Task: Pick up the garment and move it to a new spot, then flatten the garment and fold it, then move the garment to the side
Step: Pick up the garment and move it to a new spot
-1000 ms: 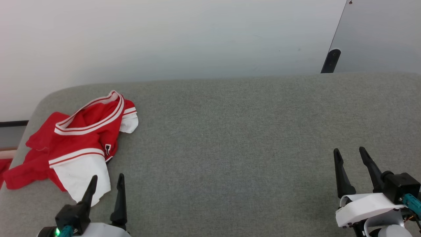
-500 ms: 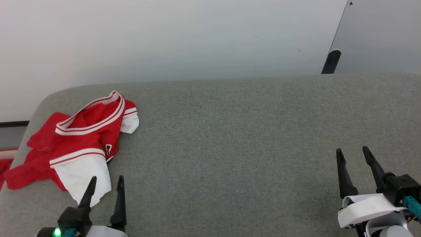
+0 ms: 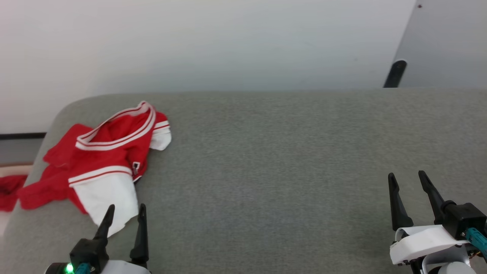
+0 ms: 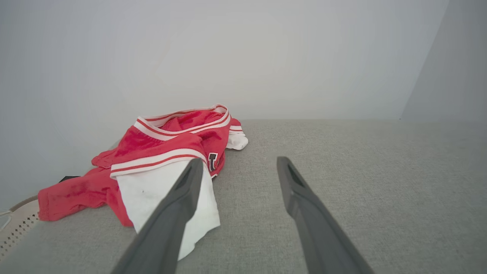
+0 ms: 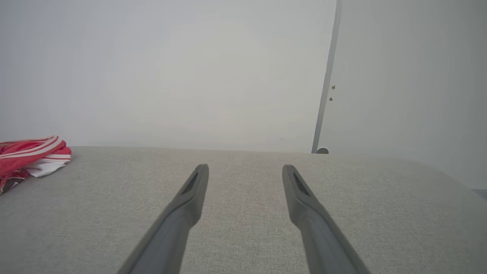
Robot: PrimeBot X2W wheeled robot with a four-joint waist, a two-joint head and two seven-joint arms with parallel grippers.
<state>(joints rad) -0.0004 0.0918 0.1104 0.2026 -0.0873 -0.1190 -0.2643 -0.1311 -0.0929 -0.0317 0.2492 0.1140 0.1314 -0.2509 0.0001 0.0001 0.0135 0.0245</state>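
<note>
A: Any writing to call? I'm on the garment, red cloth with striped trim.

B: One spot. There's a small dark mark on the red front, just beside the white sleeve. It's black with a white outline.

A: Can you read it?

B: Not cleanly. In the left wrist view it looks like a block character, with a bar across the top and a stem hooking at the bottom. The cloth folds over its edge, so I cannot tell whether it's a letter or a numeral.

A: And the head view?

B: Too small there, just a dark fleck in a pale box. That's the one piece of lettering on show.
</note>
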